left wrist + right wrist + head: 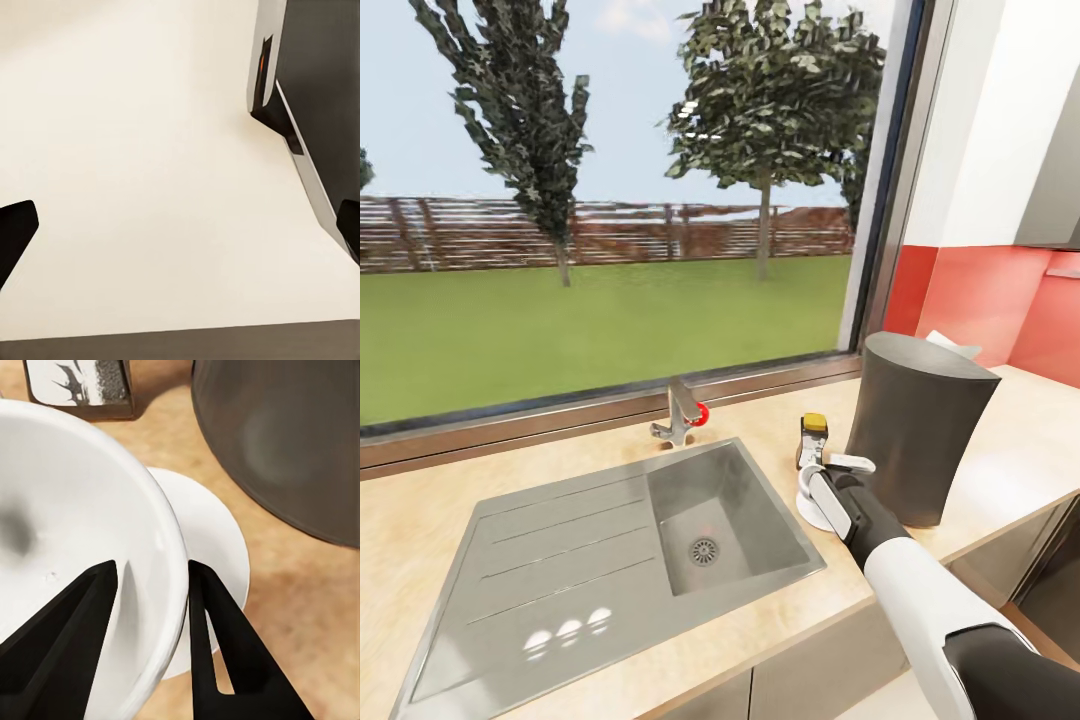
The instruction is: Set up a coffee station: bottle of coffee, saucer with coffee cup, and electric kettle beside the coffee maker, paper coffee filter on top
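Coffee cup [82, 532] held above saucer [217, 555], left of coffee maker [915, 440].

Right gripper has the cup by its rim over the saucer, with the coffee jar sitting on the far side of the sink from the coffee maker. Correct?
Not quite. The coffee jar stands on the same side of the sink as the coffee maker, just beside it, as the head view shows. The rest holds: the right gripper pinches the cup by its rim over the saucer.

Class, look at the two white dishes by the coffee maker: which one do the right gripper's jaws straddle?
The coffee cup: its rim sits between the jaws, above the flat saucer.
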Controlling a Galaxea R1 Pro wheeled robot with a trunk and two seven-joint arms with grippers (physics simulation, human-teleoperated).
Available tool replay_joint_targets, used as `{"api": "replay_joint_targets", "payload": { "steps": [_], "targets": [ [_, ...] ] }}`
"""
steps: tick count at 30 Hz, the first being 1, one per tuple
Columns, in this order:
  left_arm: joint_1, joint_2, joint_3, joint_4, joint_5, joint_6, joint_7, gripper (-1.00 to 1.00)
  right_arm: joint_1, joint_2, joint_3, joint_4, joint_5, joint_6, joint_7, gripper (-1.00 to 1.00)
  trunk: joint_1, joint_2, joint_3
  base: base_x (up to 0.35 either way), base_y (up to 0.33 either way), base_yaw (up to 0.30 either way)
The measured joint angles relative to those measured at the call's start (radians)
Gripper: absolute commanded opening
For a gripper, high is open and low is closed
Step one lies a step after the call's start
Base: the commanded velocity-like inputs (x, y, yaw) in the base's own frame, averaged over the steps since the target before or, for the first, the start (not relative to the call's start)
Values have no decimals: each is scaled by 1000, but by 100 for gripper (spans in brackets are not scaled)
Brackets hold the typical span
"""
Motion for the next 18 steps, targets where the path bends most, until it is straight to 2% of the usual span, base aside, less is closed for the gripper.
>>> {"api": "replay_joint_targets", "payload": {
  "steps": [10, 14, 18],
  "targets": [
    [0, 1, 0, 0, 0, 0, 0, 100, 0, -5, 0, 0, 2, -3, -5, -100, 0, 0, 0, 0, 0, 0],
    [0, 1, 0, 0, 0, 0, 0, 100, 0, -25, 0, 1, 2, -3, -6, -100, 0, 0, 0, 0, 0, 0],
    [0, 0, 0, 0, 0, 0, 0, 100, 0, -33, 0, 3, 0, -3, -6, -100, 0, 0, 0, 0, 0, 0]
  ]
}}
